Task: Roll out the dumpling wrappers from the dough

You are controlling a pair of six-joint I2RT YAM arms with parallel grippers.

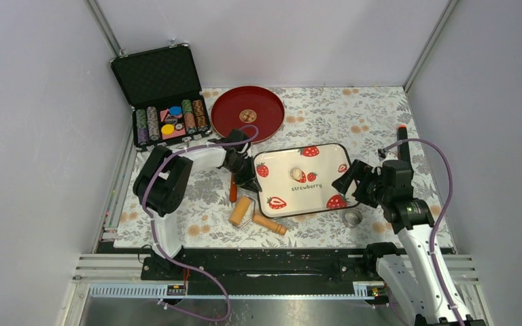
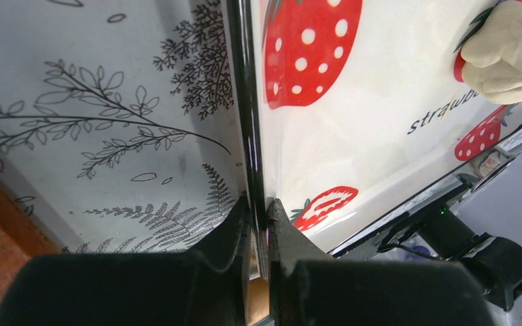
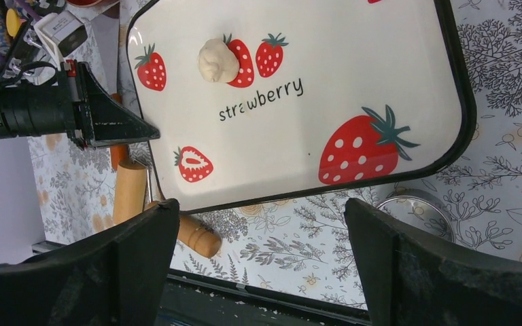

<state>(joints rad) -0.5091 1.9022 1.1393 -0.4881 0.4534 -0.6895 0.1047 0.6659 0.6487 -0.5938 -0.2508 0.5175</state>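
Early stage, I judge: the small pale-cream lump of dough (image 1: pixel 297 173) sits unrolled on the white strawberry-print tray with a black rim (image 1: pixel 312 197) — its only contents. The left end effector (image 2: pixel 258 204) pinches that rim; the right end effector (image 3: pixel 262 204) hangs spread at the tray's right edge. Next calls for fetching the tan wooden roller (image 1: pixel 240 211) beside the tray. The round red plate (image 1: pixel 231 102) holds no dough — the open black case (image 1: pixel 155 75) holds chips.

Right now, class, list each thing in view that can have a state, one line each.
Left gripper, shut on the strawberry tray rim.
Right gripper, open, holding nothing.
Dough, unrolled lump on the tray.
Rolling pin, lying unheld beside the tray.
Ring cutter, lying flat, unused.
Poker chip case, lid open.
Red plate, nothing on it.
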